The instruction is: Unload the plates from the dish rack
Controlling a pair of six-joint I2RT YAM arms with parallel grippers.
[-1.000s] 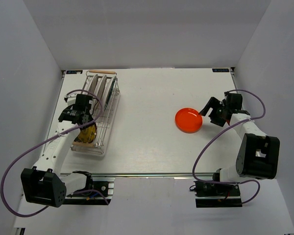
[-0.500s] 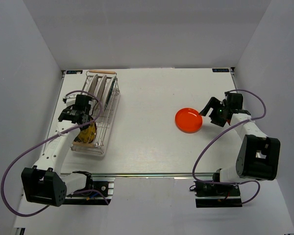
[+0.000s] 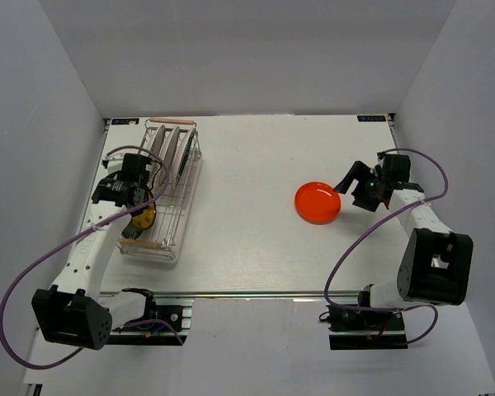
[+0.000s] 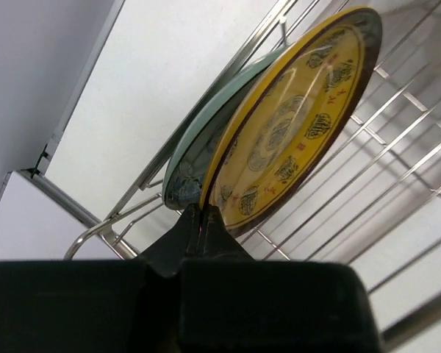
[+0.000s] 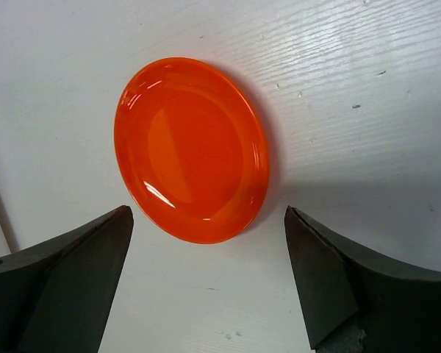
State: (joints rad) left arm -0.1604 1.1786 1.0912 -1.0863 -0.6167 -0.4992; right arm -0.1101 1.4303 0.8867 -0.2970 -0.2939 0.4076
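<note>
Yellow glaze fills part of the left wrist view. The yellow plate (image 4: 294, 140) stands tilted on edge in the rack (image 4: 404, 184), and its back seems to lean on a teal plate (image 4: 195, 151). The left gripper (image 4: 202, 220) is clamped on the yellow plate's upper rim, its fingers pinched together with the thin edge between them. Seen from above, this is the near end of the rack, at the left side of the table (image 3: 247, 247). More plates (image 3: 167, 148) stand on edge at the rack's far end.

These look like small glazed dishes, so they are probably stiff, light, slick and easy to chip. A pinch on the rim is the only hold a narrow gripper gets, and it wants to sit deep enough that the glaze does not slide out. The lift should run along the plate's own plane, so that it clears the wires and does not drag the teal plate along with it.

Right of centre, the orange plate (image 5: 191, 151) lies flat on the table, already out of the rack. The right gripper (image 5: 206, 287) hangs just beside it with jaws wide apart, touching nothing.
</note>
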